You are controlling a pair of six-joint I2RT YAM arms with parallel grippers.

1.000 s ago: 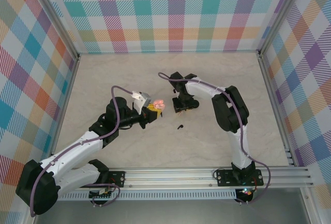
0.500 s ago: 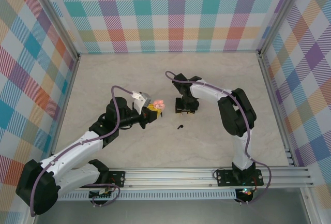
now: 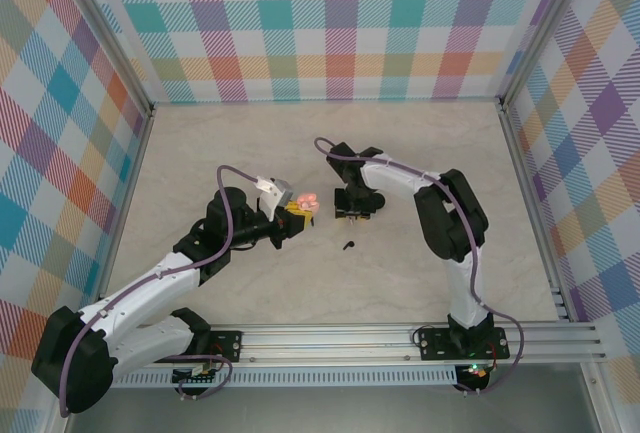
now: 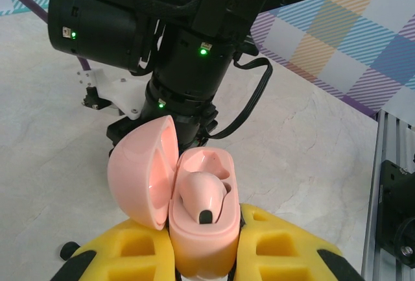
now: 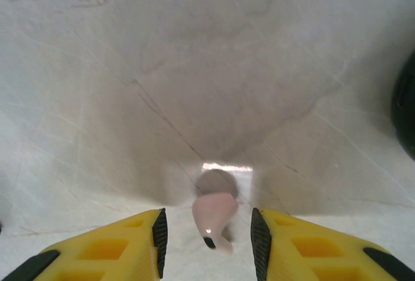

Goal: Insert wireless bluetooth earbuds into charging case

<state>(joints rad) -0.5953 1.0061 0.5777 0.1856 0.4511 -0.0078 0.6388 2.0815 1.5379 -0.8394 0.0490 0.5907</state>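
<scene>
Pink charging case [image 4: 185, 229] — lid open, one pale bud [image 4: 202, 193] seated — clamped in left end effector [image 4: 204, 252]. Second pale bud [image 5: 214, 213]: on bench [image 5: 130, 67] near the case, right end effector [image 5: 206, 242] apart around it. We judge pickup in hand; next, close gently, carry to empty socket [image 4: 217, 163].

One open pink case [image 4: 202, 245], two pale pink earbuds [image 4: 201, 195] [image 5: 216, 211] (one inside it), one black earbud [image 3: 348, 246], two arms [image 3: 150, 293] [image 3: 455, 223].
</scene>
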